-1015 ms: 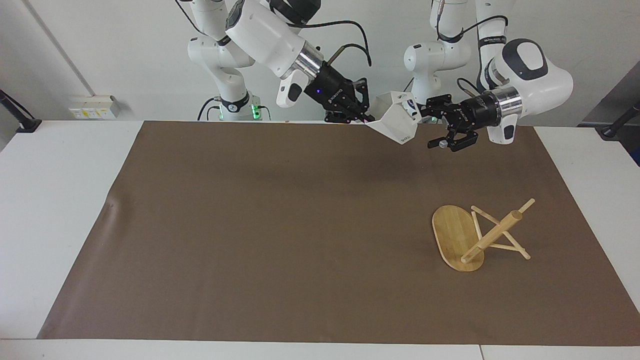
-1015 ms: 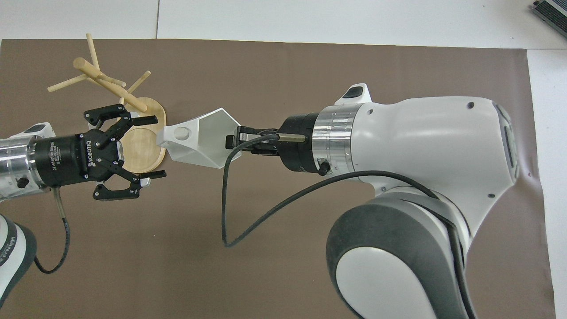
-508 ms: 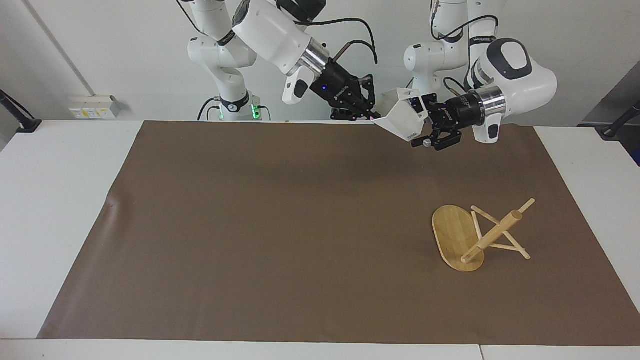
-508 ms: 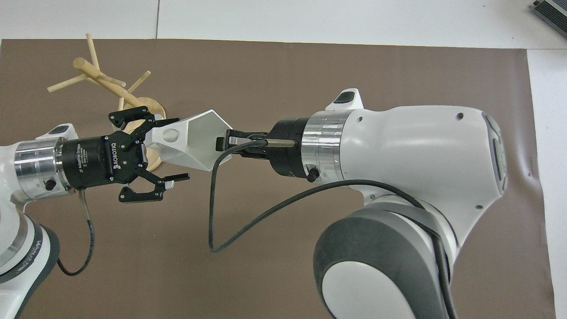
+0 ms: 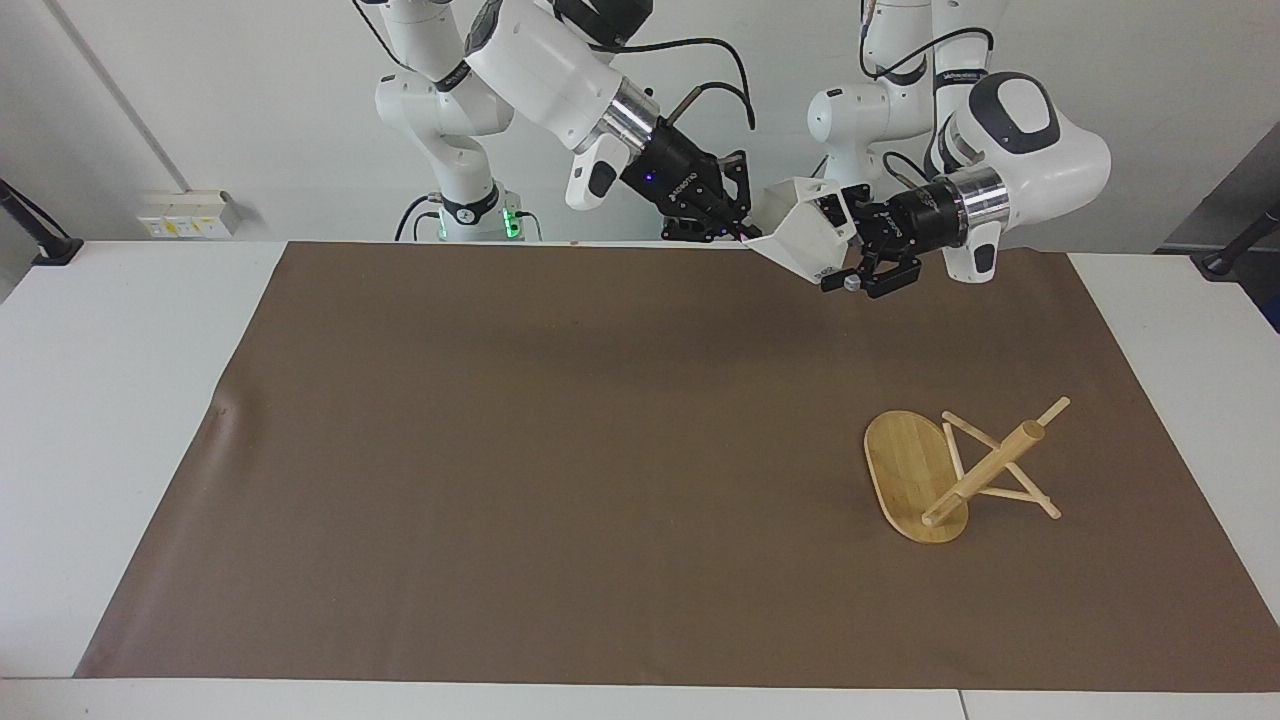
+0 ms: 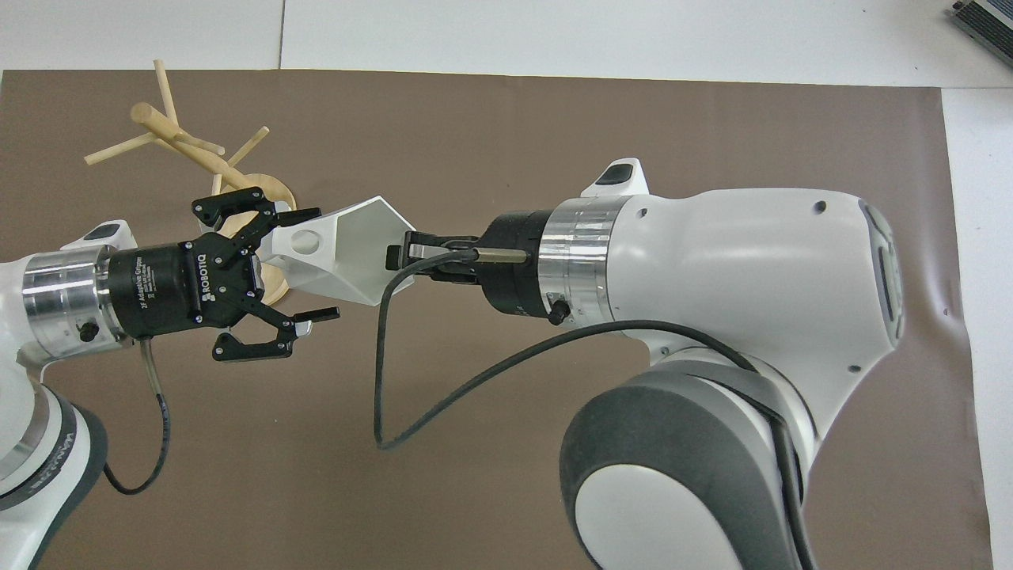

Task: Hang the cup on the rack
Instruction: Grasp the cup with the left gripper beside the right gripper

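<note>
Held the cup (image 5: 803, 238) in mid-air over the robots' edge of the brown mat (image 5: 560, 450), tipped on its side, rim pinched by the right gripper (image 5: 745, 233) with fingers clamped together on the wall; handle (image 6: 305, 240) with round hole pointed at the left gripper (image 6: 305, 265). Left gripper level with the cup's handle end, fingers spread wide either side of it, not closed on anything; contact with the cup could not be told. Rack (image 5: 955, 470) stood on the mat toward the left arm's end, well apart from the cup, base (image 5: 905, 470) flat, post (image 5: 985, 470) upright, pegs (image 5: 1010, 490) clear of the mat. White table (image 5: 120, 400) under the mat.
</note>
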